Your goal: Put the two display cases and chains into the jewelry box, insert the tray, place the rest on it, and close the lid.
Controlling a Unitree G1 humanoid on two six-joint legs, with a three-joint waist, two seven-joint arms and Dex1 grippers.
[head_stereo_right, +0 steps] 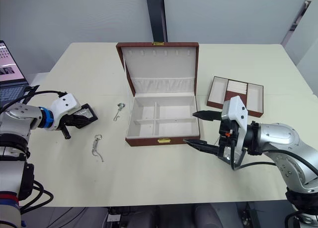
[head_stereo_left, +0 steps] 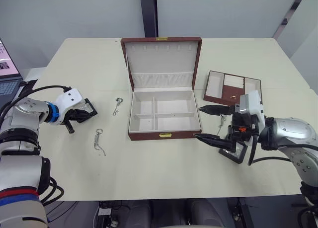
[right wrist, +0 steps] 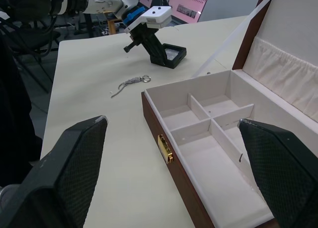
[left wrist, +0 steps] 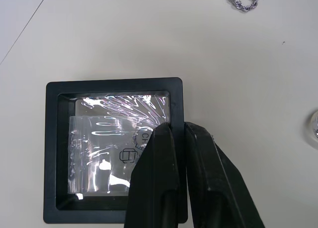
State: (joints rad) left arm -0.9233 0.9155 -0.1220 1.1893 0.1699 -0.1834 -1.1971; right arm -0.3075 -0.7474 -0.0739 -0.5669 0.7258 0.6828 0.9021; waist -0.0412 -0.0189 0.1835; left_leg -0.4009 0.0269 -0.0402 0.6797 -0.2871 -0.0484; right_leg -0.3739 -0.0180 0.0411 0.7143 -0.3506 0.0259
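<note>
The jewelry box (head_stereo_left: 164, 116) stands open mid-table, its cream compartments empty and its lid (head_stereo_left: 161, 59) upright. My left gripper (left wrist: 176, 127) is shut on the frame edge of one display case (left wrist: 99, 138), which lies flat on the table to the left (head_stereo_left: 91, 107). Two chains (head_stereo_left: 118, 106) (head_stereo_left: 99, 141) lie between that case and the box. My right gripper (head_stereo_left: 208, 123) hangs open just right of the box's front corner, holding nothing. A black-framed square (head_stereo_left: 237, 151), seemingly the second display case, lies under its wrist. The tray (head_stereo_left: 231, 86) sits to the right of the box.
A laptop (head_stereo_left: 7, 74) stands off the table's left edge. A thin chain-like piece (head_stereo_left: 222, 121) shows on the table between the right gripper's fingers. Bare tabletop (head_stereo_left: 159, 173) stretches in front of the box.
</note>
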